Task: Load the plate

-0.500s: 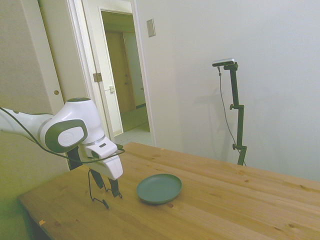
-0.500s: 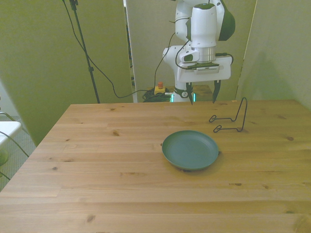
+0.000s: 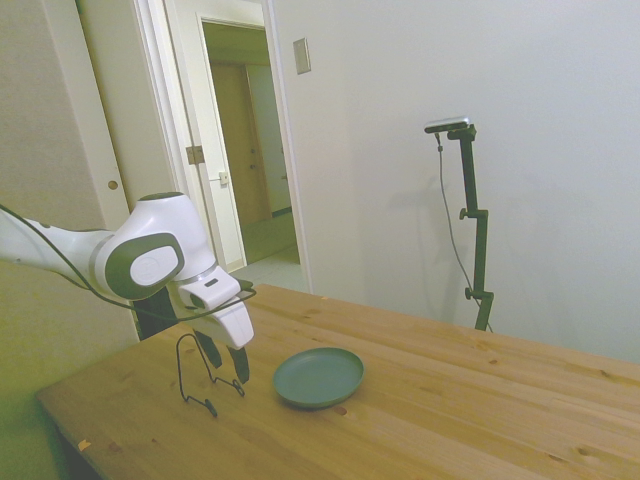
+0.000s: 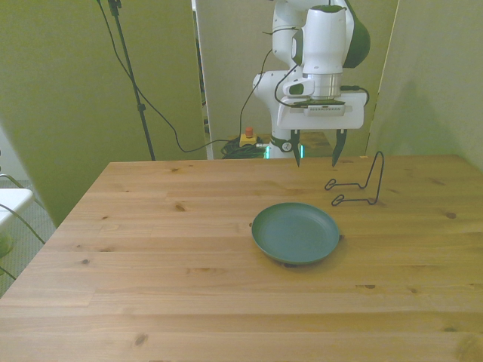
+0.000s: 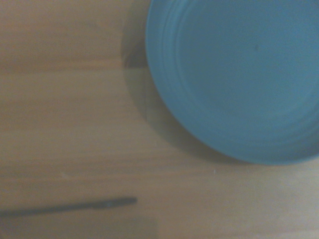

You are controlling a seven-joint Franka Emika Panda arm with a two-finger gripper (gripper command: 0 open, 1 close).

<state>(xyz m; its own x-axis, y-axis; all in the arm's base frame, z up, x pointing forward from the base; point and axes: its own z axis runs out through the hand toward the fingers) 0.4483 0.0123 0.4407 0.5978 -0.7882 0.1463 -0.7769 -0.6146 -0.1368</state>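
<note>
The teal-green plate [image 3: 319,376] [image 4: 295,232] [image 5: 239,79] lies flat on the wooden table [image 4: 166,249], with nothing on it. My gripper [image 3: 229,362] [image 4: 317,157] hangs open above the table, behind the plate in the front view, holding nothing. A thin black wire stand [image 3: 198,372] [image 4: 360,183] rests on the table at the front view's right, close beside the gripper. In the wrist view one of its wires [image 5: 70,206] shows as a dark line near the plate.
An open doorway [image 3: 250,160] lies beyond the table's end in the side view. Cables and a red button box [image 4: 247,137] sit behind the table in the front view.
The gripper has shifted a little toward the plate, and toward the front view's right. The plate and wire stand have not moved.
</note>
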